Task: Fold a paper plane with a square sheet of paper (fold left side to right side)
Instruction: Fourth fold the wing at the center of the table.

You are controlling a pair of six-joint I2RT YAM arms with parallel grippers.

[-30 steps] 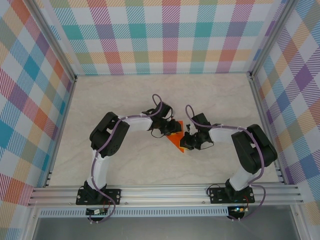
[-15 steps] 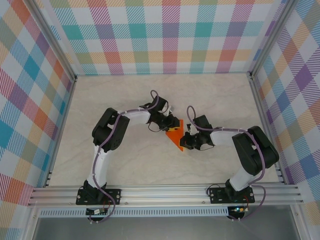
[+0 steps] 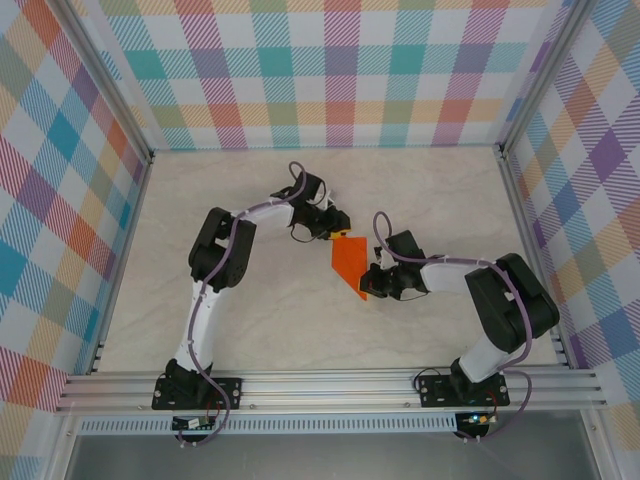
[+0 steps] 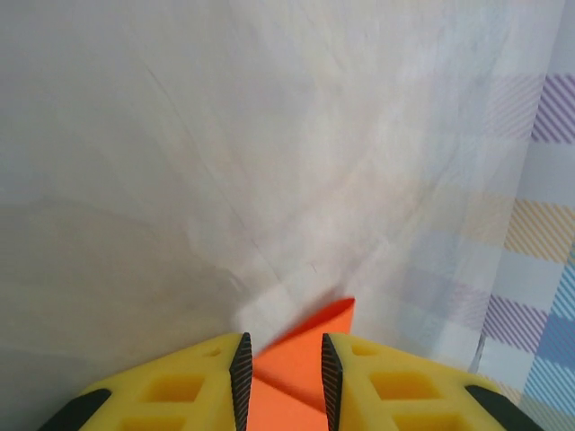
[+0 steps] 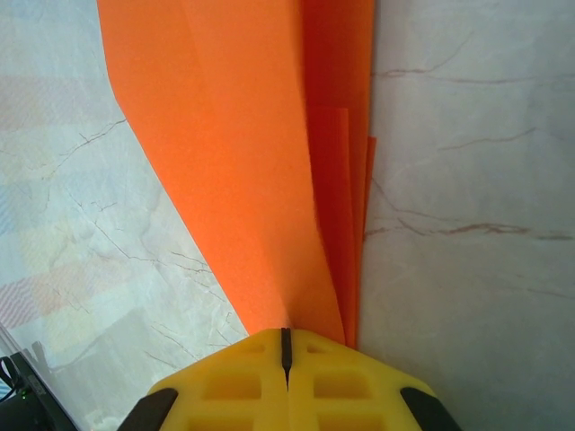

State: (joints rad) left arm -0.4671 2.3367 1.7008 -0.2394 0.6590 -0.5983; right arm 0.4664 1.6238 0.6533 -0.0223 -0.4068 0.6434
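Between the clenched jaws of the right gripper (image 5: 286,339), the paper plane (image 5: 243,162) is being pinched; left gripper (image 4: 285,346) is standing released, orange tip between its jaws.

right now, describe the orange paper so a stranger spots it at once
On the pale marble table, look between the left arm and right arm. The folded orange paper lies there, a pointed wedge, near tip pinched in the right hand: the table's only orange.

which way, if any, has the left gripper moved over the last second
yes, the left gripper moved toward the back wall, away from the near rail, now at the far corner of the orange paper
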